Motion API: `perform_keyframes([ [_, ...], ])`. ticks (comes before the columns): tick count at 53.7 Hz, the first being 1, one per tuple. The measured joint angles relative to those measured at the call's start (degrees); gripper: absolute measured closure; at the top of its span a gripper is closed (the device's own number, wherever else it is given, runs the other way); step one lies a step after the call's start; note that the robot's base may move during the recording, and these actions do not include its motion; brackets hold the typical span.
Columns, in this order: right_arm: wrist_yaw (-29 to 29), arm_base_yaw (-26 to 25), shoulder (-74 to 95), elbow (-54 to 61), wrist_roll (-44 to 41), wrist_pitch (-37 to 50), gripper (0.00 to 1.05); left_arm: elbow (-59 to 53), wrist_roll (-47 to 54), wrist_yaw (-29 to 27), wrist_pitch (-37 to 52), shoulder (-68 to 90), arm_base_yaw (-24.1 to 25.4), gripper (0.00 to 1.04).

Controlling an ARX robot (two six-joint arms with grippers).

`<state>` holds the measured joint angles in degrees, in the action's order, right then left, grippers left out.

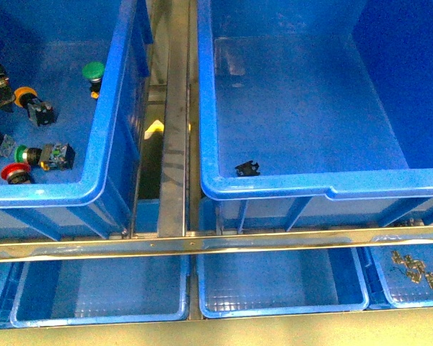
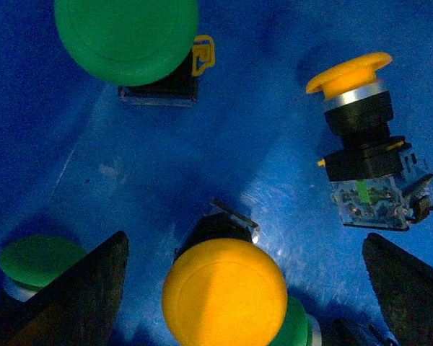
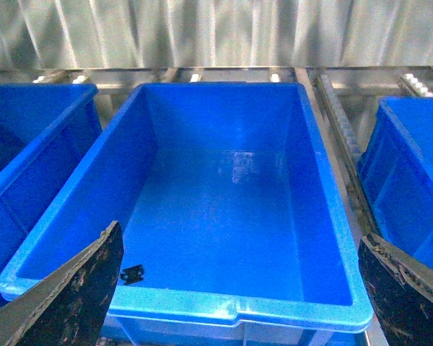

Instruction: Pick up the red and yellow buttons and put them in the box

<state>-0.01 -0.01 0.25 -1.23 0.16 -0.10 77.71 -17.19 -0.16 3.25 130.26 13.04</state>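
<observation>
The yellow button [image 2: 224, 292] stands cap up on the floor of the left crate [image 1: 107, 108], right under the left claw [image 2: 243, 288]. It looks small, light and hard, not soft. The round cap is smooth and may slip. I think the black body under the cap is the better place to pinch. The left claw is wide apart, with one finger [image 2: 72, 295] on each side of the button, not touching it.

A second yellow button [image 2: 357, 137] lies on its side near by. A red button [image 1: 14, 173] sits near the front wall of that crate. Some green buttons [image 2: 126, 36] are close around, one just beside the yellow cap. So the fingers have little room and could bump them.

The box [image 1: 289, 189] is the big crate to the right. It is nearly bare, with only a small black piece [image 1: 247, 169] on its floor. Its walls are tall and its rim is thick. A button must go up high to get over both rims and the metal rail [image 1: 175, 144] between them. The right claw [image 3: 238, 288] hangs over the box, wide apart, holding nothing.
</observation>
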Motion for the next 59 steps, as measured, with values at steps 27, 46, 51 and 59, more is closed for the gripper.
perform_keyframes([
  [27,0.0,0.0,-0.02,0.0,0.0,0.0,0.07,0.68,0.13,1.92,-1.42,1.09,0.22,0.29],
  [46,0.0,0.0,-0.02,0.0,0.0,0.0,0.07,1.03,0.42,2.54,-1.49,1.11,0.76,0.71],
  [51,0.0,0.0,0.0,0.0,0.0,0.0,0.07,0.85,0.5,3.02,-1.27,0.98,0.85,0.71],
  [59,0.0,0.0,-0.02,0.0,0.0,0.0,0.07,-1.14,-0.5,6.47,-1.07,-1.2,1.01,0.71],
])
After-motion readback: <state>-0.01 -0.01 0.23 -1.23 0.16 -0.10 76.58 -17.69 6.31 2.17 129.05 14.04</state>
